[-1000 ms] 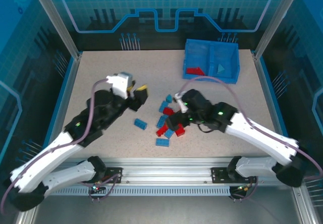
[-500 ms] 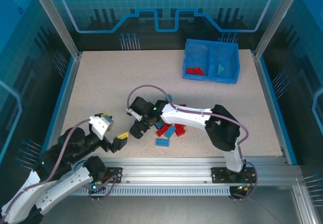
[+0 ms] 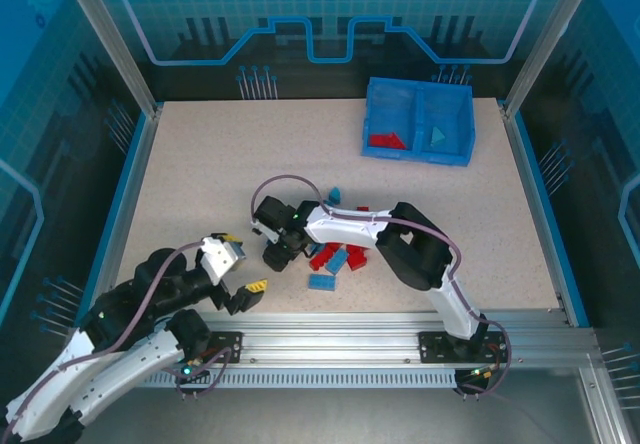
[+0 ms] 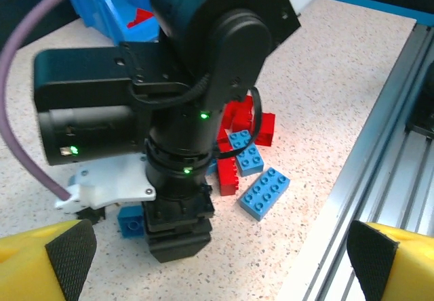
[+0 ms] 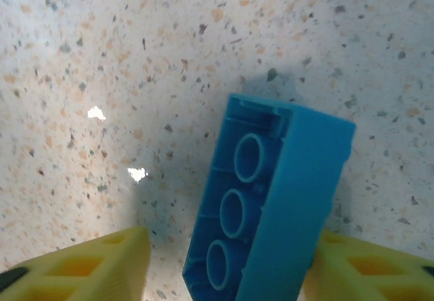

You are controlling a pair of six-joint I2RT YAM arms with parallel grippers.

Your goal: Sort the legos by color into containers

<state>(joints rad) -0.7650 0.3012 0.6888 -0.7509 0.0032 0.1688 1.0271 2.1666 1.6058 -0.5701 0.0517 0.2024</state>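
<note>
Red and light blue legos (image 3: 336,257) lie in a loose pile at the table's middle front. My right gripper (image 3: 272,255) points down just left of that pile. In the right wrist view one blue lego (image 5: 271,199) lies on its side, hollow underside showing, between my open right gripper (image 5: 227,267); the right finger touches it, the left finger (image 5: 102,264) stands off. My left gripper (image 3: 243,261) hovers wide open at the near left, facing the right gripper (image 4: 176,236) and a flat blue lego (image 4: 264,192). The blue bin (image 3: 418,92) holds red legos (image 3: 385,141) left and a blue one (image 3: 437,136) right.
A single blue lego (image 3: 333,195) lies apart behind the pile. The right arm's link (image 3: 350,226) stretches across the pile, its elbow (image 3: 415,254) to the right. An aluminium rail (image 3: 330,324) runs along the near table edge, also close at the right in the left wrist view.
The left arm pulled back from the table's middle to the near left. The right arm swung left across the pile and lowered its gripper around a blue lego.
</note>
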